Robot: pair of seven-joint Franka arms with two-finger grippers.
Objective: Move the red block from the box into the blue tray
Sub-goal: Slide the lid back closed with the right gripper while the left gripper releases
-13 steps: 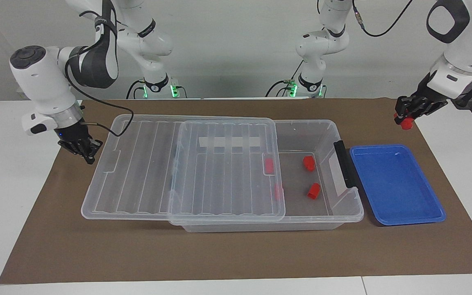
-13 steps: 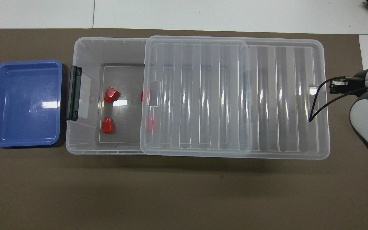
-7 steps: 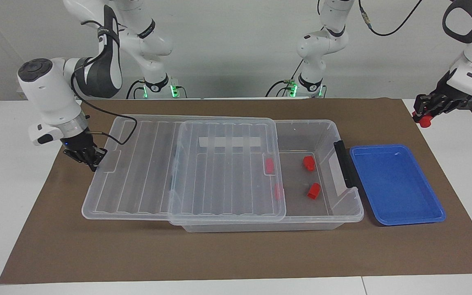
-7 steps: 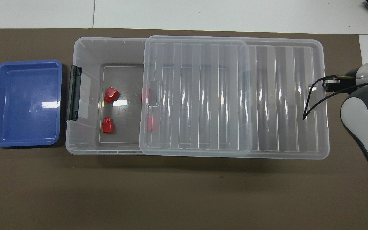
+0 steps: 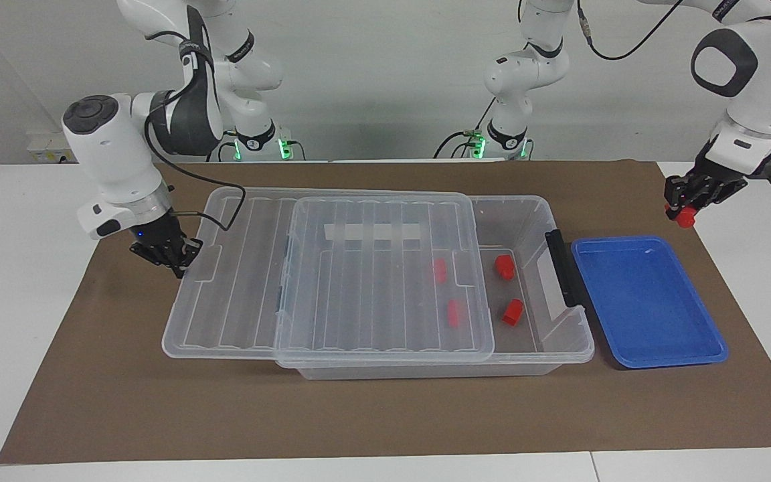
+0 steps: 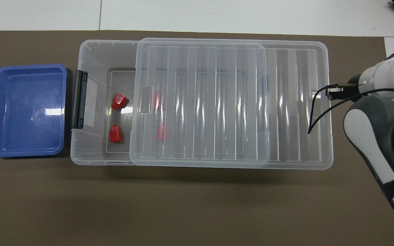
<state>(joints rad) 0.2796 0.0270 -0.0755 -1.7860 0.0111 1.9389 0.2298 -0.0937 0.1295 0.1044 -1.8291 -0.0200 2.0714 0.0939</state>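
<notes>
**Red block held aloft near the blue tray; lid partly over the box**

The left gripper (image 5: 682, 206) is clamped on the red block (image 5: 685, 215), which hangs below the fingertips over the brown mat (image 5: 385, 415), just off the blue tray's (image 5: 707, 351) end at the left arm's end of the table. The block's long axis cannot be told — only its lower part shows.

The right gripper (image 5: 173, 256), fingertips together and holding nothing, sits at the edge of the clear lid (image 5: 332, 294) at the right arm's end of the table, touching or just beside its rim.

The blue tray lies flat on the mat, just beside the box's (image 5: 559, 348) black clip handle (image 5: 561, 268), its long axis running toward and away from the robots. Nothing lies in it.

The box runs lengthwise along the table. Its lid rests on top, offset toward the right arm's end — the end by the handle stands uncovered. Two loose red pieces (image 5: 504, 266) lie in the uncovered part, and two more (image 5: 440, 269) show through the lid.
</notes>
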